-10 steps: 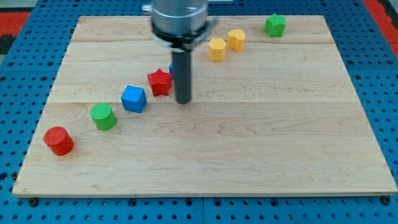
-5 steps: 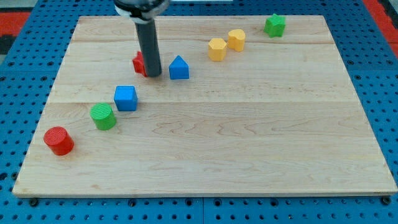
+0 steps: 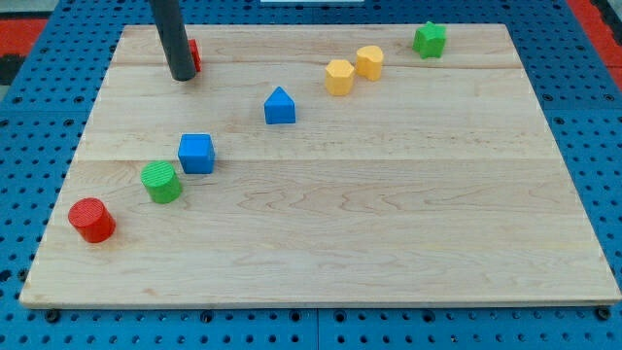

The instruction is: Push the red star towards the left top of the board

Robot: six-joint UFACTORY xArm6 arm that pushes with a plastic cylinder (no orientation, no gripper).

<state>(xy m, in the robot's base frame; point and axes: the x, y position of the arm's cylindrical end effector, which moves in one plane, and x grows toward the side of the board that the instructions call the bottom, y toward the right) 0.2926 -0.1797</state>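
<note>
Nearest you, at the view's bottom left, a red cylinder (image 3: 91, 219) sits close to the left edge of the wooden board (image 3: 389, 243). Just up and to the right of it stands a green cylinder (image 3: 161, 182), and a little further along the same slanting line a blue cube (image 3: 195, 154). These three are near one another but do not touch.

Further up, toward the middle of the board, you see a blue block shaped like a small house (image 3: 280, 106), standing alone and well apart from the cube.

Beyond that, toward the view's top right, two yellow blocks (image 3: 339, 76) (image 3: 369, 61) stand just beside each other; whether they touch you cannot tell, and the left one is six-sided, the right one heart-shaped. At the far top right a green star-like block (image 3: 430, 39) lies near the board's top edge.

At the view's top left, the dark rod comes down from the upper frame and my tip (image 3: 183, 77) rests on the board. The red star (image 3: 193, 55) is right behind the rod, on its right side, mostly hidden, so you see only a red sliver; it seems to touch the rod. It lies near the board's top left corner. There are no fingers on this rig, only the rod.
</note>
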